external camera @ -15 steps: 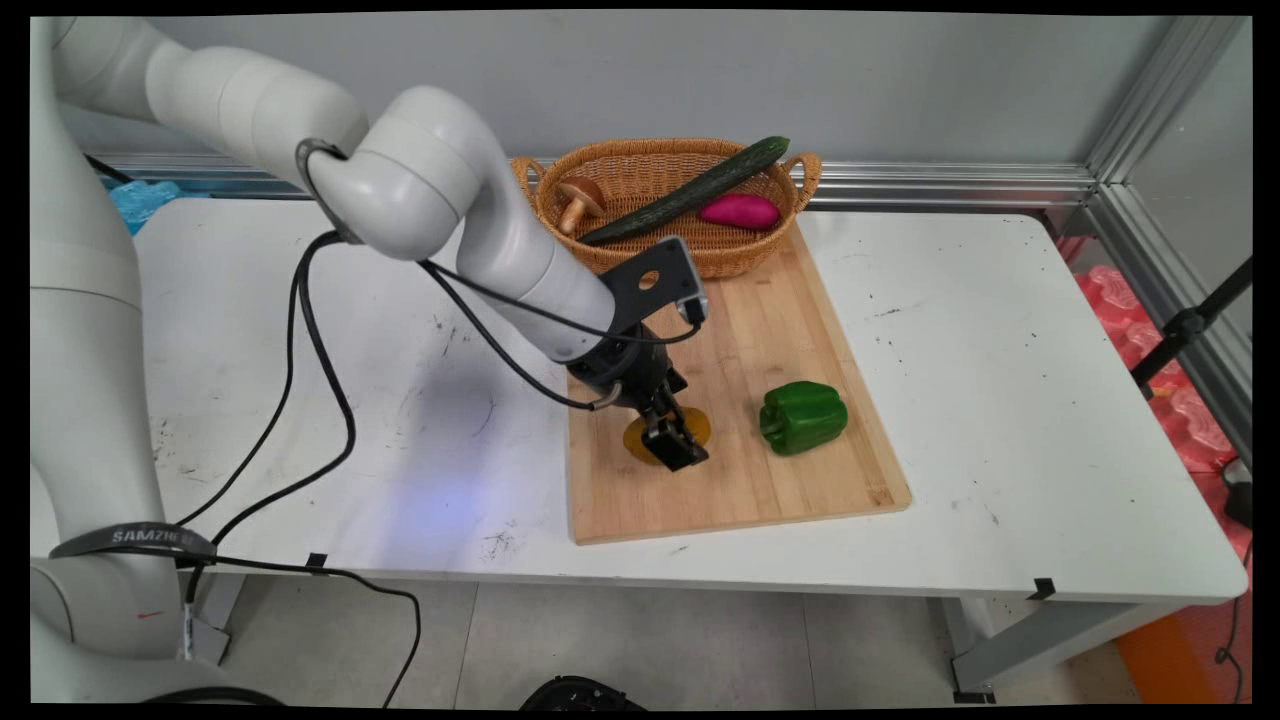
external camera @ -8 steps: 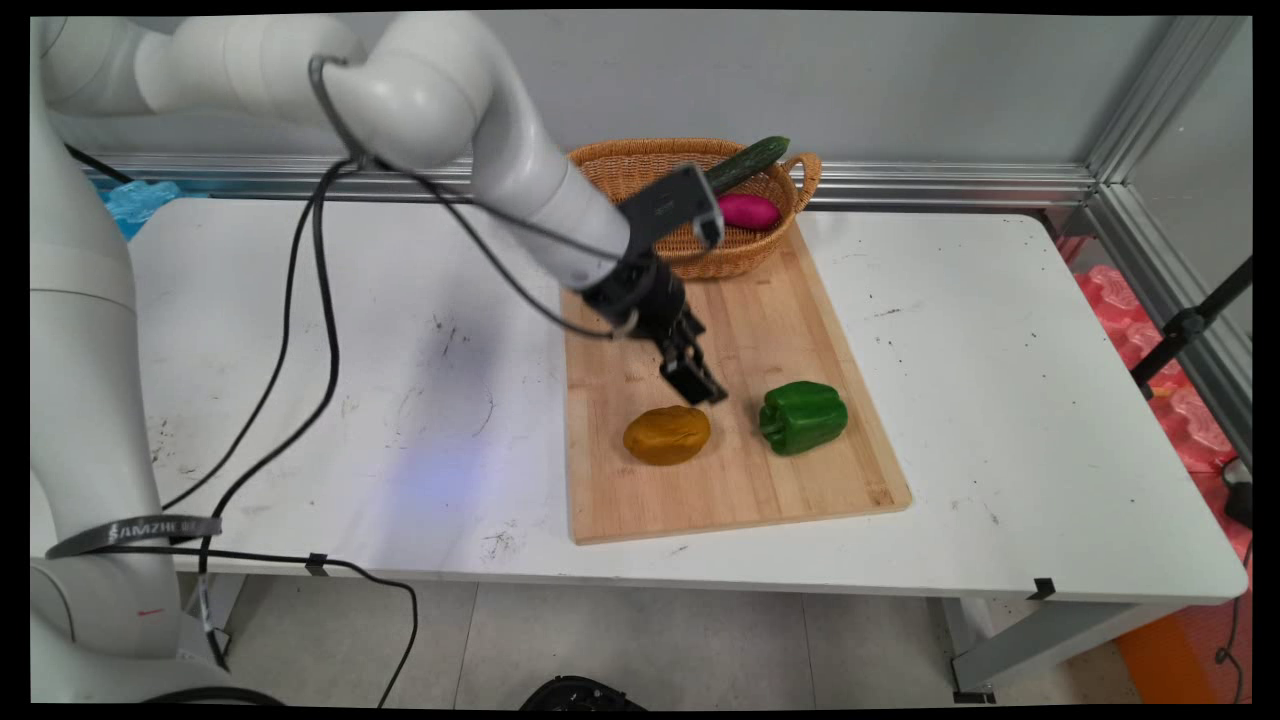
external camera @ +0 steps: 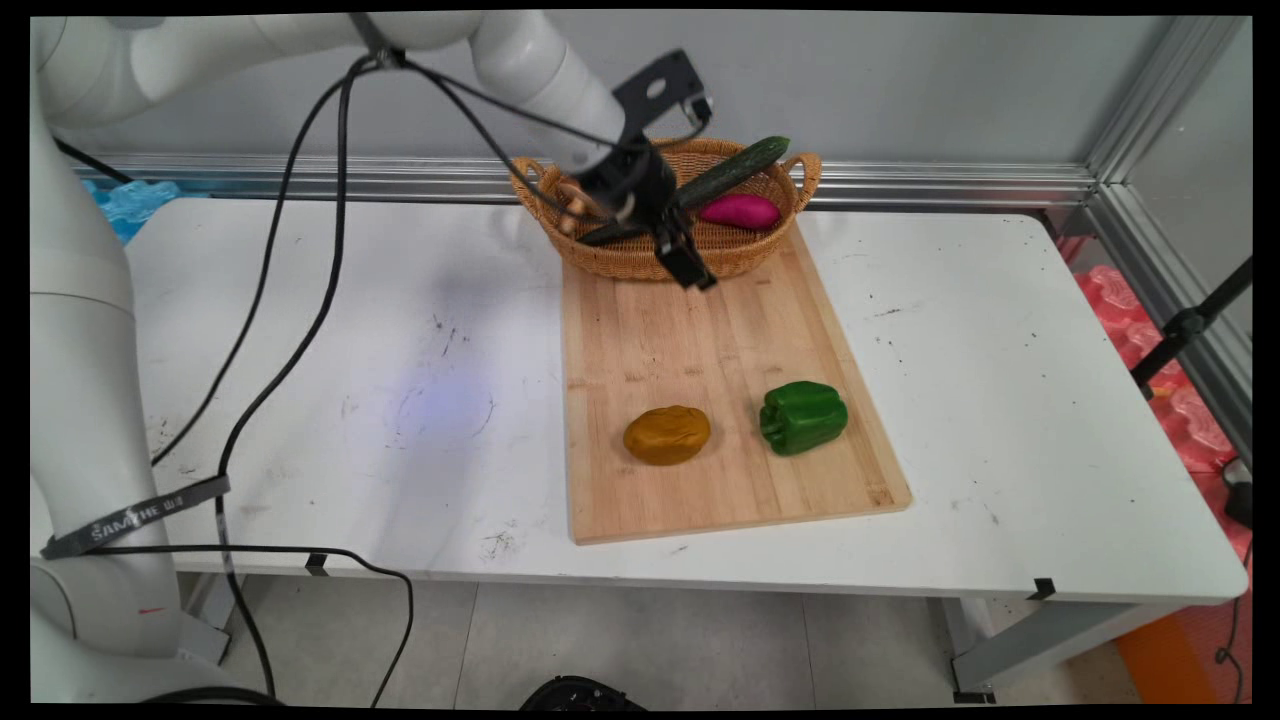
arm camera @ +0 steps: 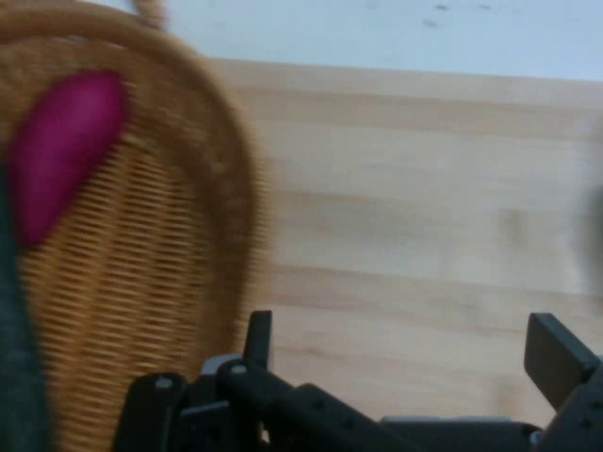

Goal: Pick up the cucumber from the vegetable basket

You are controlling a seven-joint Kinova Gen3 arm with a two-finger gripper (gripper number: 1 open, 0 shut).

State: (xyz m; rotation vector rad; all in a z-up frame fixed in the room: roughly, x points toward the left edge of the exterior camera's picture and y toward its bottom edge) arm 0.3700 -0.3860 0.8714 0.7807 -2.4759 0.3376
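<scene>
**A:** Where's the gripper [external camera: 690,268]?

**B:** Raised in the air at the near rim of the wicker basket [external camera: 742,255], above the far end of the wooden cutting board [external camera: 700,330]. It points down and slightly toward the camera.

**A:** Is it carrying anything?

**B:** No. In the hand view the two fingers [arm camera: 556,356] stand wide apart with bare board between them. The gripper [arm camera: 405,363] there looks down past the basket [arm camera: 179,273] wall onto the board [arm camera: 415,217].

**A:** What lies in the basket?

**B:** A long dark green cucumber [external camera: 730,172] laid slantwise, its far tip poking over the rim, and a magenta sweet potato [external camera: 738,211] beside it. The sweet potato [arm camera: 64,151] shows in the hand view too. Behind the wrist there seems to be a brown mushroom [external camera: 572,205], though the arm hides most of it, so I'm not certain.

**A:** And on the board itself?

**B:** A yellow-brown potato [external camera: 667,434] and a green bell pepper [external camera: 802,417], side by side near the board's front, close but not touching, well apart from the gripper. The board lies on the white table [external camera: 1000,400], its far end under the basket.
</scene>
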